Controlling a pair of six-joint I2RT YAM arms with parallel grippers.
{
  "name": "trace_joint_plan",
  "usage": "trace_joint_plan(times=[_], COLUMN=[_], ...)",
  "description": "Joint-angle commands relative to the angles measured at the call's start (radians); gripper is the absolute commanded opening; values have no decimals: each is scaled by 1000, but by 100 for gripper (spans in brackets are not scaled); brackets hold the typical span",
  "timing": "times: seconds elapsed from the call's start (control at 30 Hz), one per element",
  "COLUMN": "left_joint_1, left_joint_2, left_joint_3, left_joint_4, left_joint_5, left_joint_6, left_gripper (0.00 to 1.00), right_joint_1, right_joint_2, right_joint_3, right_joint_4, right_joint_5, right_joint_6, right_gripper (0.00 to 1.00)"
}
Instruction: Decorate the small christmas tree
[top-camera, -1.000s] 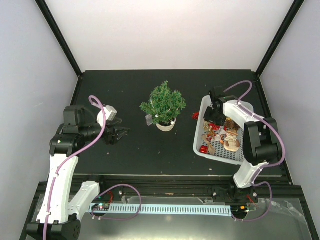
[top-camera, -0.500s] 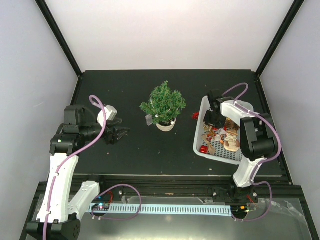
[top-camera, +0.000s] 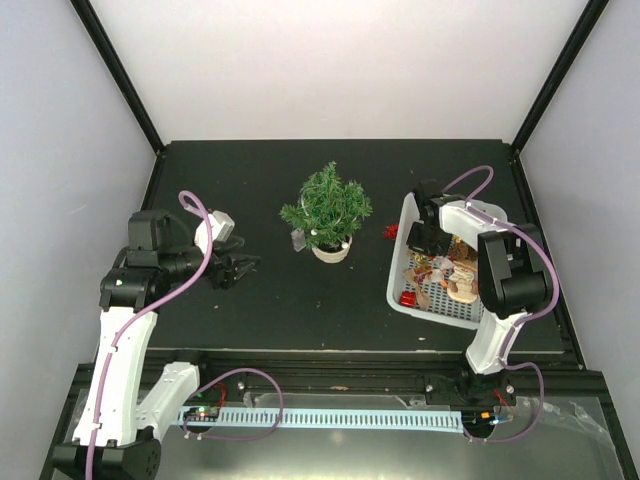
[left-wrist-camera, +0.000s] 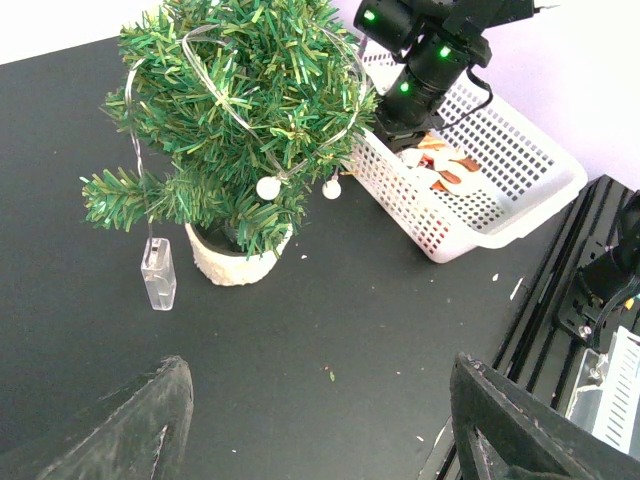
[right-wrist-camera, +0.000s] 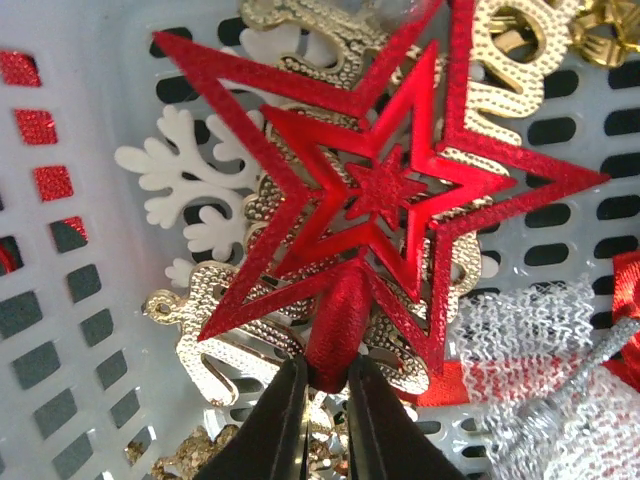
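Within right end effector (right-wrist-camera: 322, 378), red star (right-wrist-camera: 385, 190)

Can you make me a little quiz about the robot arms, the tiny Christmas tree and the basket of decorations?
1. True or false: the right gripper is pinching the stem of the red star.
2. Where is the red star? A: hanging on a branch. B: in the white basket. C: on a shelf.
3. Fill the gap: the left gripper, off to the left of the small tree, has its jaws ____.

Key: 1 true. 2 B. 3 open.
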Motion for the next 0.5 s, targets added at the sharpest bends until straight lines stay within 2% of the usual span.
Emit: trace_joint_plan(times=[0.0,0.17,0.47], left_joint_1=[-6,-7,-7], left_joint_2=[-10,-14,-20], left_joint_3=[20,19,17], left_joint_4=[-3,-2,-2], left_joint_5=[5,4,2], left_joint_6=[17,15,14], left_gripper=[71,71,71], right_joint_1=[1,1,1], right_joint_2=[-1,-24,-102], right_joint_3=[-11,-13,-43], right_joint_4=[-7,-18,-37], right_joint_5=[29,53,70], right_joint_6=[-8,-20,-24], right_gripper=[9,1,1])
